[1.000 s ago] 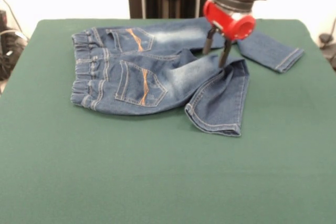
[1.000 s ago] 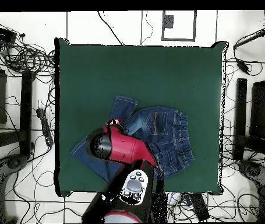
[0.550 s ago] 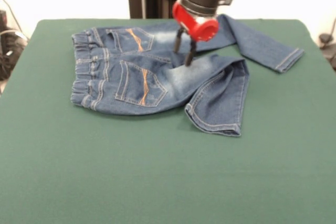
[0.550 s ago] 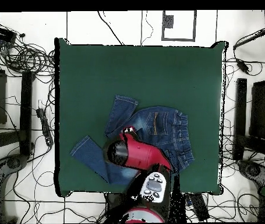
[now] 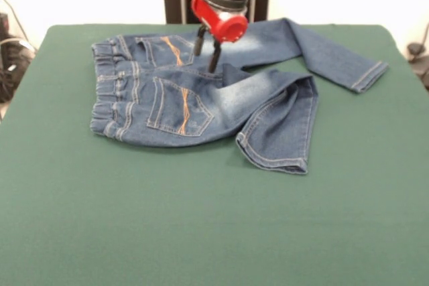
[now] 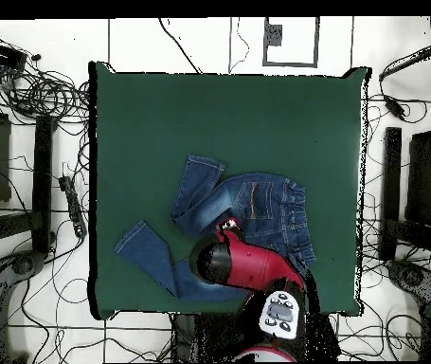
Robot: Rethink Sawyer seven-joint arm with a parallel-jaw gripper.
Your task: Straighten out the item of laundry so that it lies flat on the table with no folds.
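Where jeans (image 5: 201,92) fold, hand (image 5: 206,56) open.

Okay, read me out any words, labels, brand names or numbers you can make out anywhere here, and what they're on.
No readable text in either view.
The jeans: only orange pocket stitching shows, no legible label.
The arm's button panel in the overhead view: markings too small to read.
The gripper and table: no print.

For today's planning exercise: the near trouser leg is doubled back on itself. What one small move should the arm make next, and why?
Probably move to the folded leg's hem and grasp it. The small blue denim jeans lie on the dark green felt table with that leg doubled back, while the gripper, fingers apart and empty, sits over the seat, far from the fold.
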